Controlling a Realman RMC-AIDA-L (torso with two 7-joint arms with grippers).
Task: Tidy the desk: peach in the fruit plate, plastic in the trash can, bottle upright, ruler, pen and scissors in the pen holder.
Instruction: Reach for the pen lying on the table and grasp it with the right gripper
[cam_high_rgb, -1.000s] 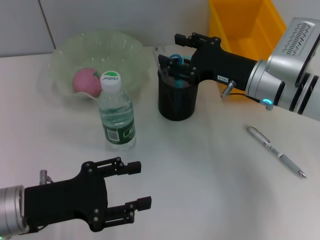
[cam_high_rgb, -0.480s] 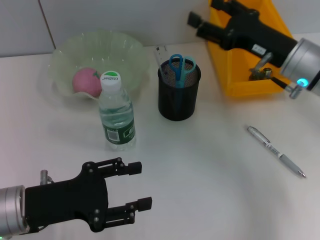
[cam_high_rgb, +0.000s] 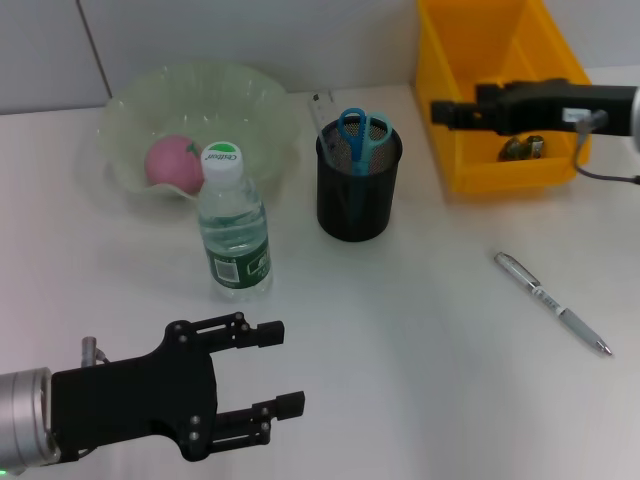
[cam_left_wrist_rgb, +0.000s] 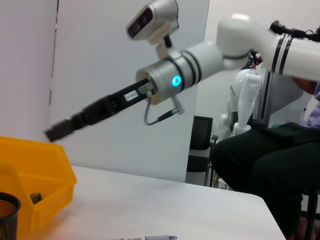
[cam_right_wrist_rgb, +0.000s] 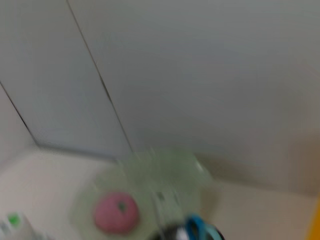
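Note:
The pink peach (cam_high_rgb: 173, 163) lies in the pale green fruit plate (cam_high_rgb: 262, 92). In front of it the water bottle (cam_high_rgb: 232, 230) stands upright. Blue-handled scissors (cam_high_rgb: 352, 135) stick up out of the black mesh pen holder (cam_high_rgb: 357, 200), with the ruler (cam_high_rgb: 322, 104) at its far rim. A silver pen (cam_high_rgb: 552, 303) lies on the table at the right. Crumpled plastic (cam_high_rgb: 522, 148) sits in the yellow trash can (cam_high_rgb: 480, 60). My right gripper (cam_high_rgb: 442, 112) hovers above that can, seen edge-on. My left gripper (cam_high_rgb: 282, 370) rests open and empty near the front edge.
The left wrist view shows my right arm (cam_left_wrist_rgb: 190, 65) stretched over the yellow can (cam_left_wrist_rgb: 35, 170), the white table (cam_left_wrist_rgb: 175, 200) and chairs beyond it. A white wall (cam_high_rgb: 250, 30) backs the table.
My right gripper has pulled away from the pen holder, leaving the scissors in it, and swung right over the yellow can. The left arm has not moved.

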